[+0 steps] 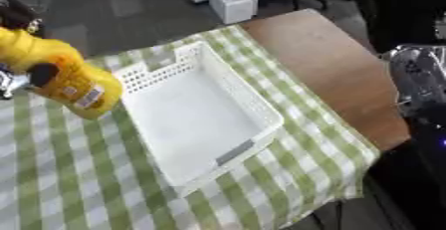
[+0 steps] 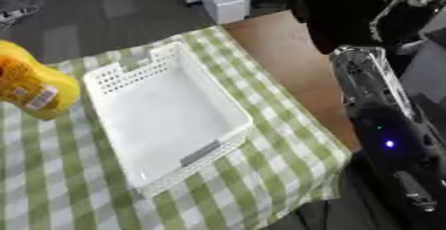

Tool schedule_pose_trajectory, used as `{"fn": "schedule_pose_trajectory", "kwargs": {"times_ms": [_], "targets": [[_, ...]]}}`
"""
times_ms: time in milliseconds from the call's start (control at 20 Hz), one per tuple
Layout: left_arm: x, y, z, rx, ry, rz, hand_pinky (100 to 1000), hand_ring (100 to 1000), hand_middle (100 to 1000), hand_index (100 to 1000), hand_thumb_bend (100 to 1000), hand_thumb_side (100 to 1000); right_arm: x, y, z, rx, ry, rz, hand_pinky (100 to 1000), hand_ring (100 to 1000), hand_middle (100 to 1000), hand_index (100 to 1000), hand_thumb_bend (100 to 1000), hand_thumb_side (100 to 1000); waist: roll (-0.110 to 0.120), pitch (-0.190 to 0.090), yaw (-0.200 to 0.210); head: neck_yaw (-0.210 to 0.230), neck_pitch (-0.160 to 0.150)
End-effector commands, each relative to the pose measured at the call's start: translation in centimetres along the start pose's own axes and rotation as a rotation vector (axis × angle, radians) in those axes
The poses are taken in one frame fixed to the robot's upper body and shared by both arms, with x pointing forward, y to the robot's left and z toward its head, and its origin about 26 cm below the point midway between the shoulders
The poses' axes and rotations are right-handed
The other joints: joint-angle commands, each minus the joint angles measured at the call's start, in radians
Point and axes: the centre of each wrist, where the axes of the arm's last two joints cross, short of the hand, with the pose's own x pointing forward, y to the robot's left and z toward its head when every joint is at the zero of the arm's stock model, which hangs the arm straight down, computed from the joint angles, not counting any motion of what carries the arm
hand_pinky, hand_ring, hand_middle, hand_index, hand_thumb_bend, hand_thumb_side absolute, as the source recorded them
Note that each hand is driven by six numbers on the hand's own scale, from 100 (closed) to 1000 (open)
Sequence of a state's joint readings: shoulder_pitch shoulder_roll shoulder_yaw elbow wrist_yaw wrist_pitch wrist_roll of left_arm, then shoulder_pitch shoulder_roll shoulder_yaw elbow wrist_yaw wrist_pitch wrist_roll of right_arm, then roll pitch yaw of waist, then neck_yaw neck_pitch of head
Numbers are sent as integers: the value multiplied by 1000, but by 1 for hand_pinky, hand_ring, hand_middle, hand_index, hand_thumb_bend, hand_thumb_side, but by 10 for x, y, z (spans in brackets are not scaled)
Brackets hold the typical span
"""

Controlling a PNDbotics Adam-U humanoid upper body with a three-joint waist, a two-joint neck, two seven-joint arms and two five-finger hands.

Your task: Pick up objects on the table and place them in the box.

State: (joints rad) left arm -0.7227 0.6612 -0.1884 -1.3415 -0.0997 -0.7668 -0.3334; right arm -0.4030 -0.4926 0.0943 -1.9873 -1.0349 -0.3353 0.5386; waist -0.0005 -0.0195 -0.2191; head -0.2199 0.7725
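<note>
My left hand (image 1: pixel 12 80) fingers grasp the yellow bottle (image 1: pixel 65 77); the white box (image 1: pixel 198 112) lies just right of them, below.

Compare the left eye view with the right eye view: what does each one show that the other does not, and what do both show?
Only the left eye view shows the left hand at the left edge, with a dark finger curled on the yellow bottle.

Only the right eye view shows most of the right arm, with a small blue light; its hand is partly out of frame.

Both show the yellow bottle raised to the left of the white basket, nothing inside the basket, the green checked cloth and the brown table.
</note>
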Motion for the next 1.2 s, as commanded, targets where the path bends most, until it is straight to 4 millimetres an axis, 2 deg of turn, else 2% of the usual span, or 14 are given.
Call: {"fn": "schedule_pose_trajectory", "kwargs": {"times_ms": [50, 350, 650, 1000, 1200], "targets": [[-2, 21, -4, -90, -134, -67, 100, 100, 121, 343, 100, 681, 3, 1, -13, 41, -20, -6, 153, 498, 551, 723, 341, 747, 2, -14, -6, 6, -19], [-8, 16, -18, -98, -150, -43, 100, 100, 120, 344, 100, 682, 1, 2, -23, 56, -36, -42, 156, 498, 549, 720, 339, 749, 9, -12, -36, 21, -41], [-12, 8, -33, -124, -159, -39, 100, 100, 119, 357, 100, 684, -5, 6, -35, 100, -40, -90, 151, 500, 550, 725, 340, 749, 20, -3, -73, 23, -87], [-13, -8, -48, -184, -168, -44, 100, 100, 121, 375, 100, 691, -11, 13, -54, 155, -56, -159, 154, 500, 549, 727, 339, 752, 35, 8, -124, 75, -144], [-8, -25, -62, -218, -208, -28, 100, 100, 133, 401, 100, 719, -12, 15, -61, 172, -57, -178, 155, 500, 549, 728, 339, 753, 43, 15, -144, 99, -159]]}}
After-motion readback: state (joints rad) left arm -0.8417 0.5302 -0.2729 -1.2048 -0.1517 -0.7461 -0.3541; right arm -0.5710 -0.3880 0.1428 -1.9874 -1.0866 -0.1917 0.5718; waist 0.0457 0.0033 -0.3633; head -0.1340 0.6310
